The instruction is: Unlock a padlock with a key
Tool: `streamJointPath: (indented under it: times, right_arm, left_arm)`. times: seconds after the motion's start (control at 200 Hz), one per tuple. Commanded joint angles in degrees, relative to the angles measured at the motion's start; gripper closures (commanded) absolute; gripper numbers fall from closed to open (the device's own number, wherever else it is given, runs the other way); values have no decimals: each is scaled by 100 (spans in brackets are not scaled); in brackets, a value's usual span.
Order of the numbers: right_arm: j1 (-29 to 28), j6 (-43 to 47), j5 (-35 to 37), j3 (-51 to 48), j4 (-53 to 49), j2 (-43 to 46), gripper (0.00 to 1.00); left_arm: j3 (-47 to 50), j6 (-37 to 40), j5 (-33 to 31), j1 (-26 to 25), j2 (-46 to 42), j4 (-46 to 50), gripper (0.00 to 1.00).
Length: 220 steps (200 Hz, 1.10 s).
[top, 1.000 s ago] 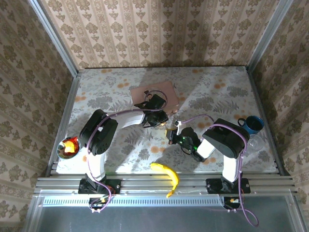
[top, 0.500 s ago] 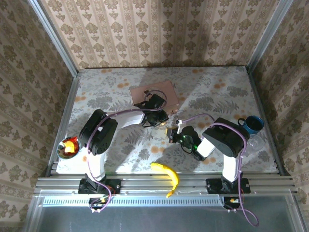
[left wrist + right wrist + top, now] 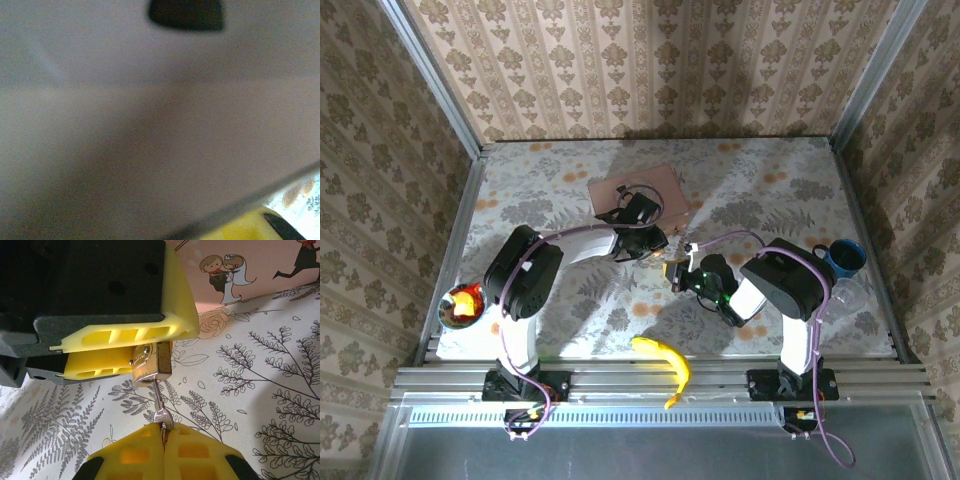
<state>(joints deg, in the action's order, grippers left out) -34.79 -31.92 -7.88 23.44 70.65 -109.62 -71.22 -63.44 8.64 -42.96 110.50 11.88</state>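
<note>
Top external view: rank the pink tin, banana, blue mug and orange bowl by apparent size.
1. pink tin, largest.
2. banana.
3. orange bowl and blue mug look alike; I can't rank them.

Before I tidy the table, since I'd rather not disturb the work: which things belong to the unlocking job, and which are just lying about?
In the job: padlock, key.
Lying about: banana, pink tin, blue mug, bowl.

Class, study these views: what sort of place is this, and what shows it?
Probably a robotics test cell staged to look homely: robot arms bolted to an aluminium frame, wallpaper-patterned panels boxing in a floral table, and props like a banana and mug.
</note>
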Motion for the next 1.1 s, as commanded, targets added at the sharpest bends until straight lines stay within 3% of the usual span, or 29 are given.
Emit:
streamJointPath:
  times: [0.0, 0.4, 0.845, 1.095]
  right_arm:
    - [215, -140, -64, 200, 341, -52, 100]
    - [520, -494, -1088, 556, 353, -113, 100]
    - [778, -718, -868, 551, 190, -69, 100]
    - [914, -620, -561, 783, -738, 204, 100]
  left_arm:
    - [105, -134, 594, -37, -123, 34, 100]
    - [245, -100, 695, -37, -178, -233, 100]
    - [423, -61, 748, -26, -248, -429, 100]
    - [469, 169, 875, -1, -309, -470, 100]
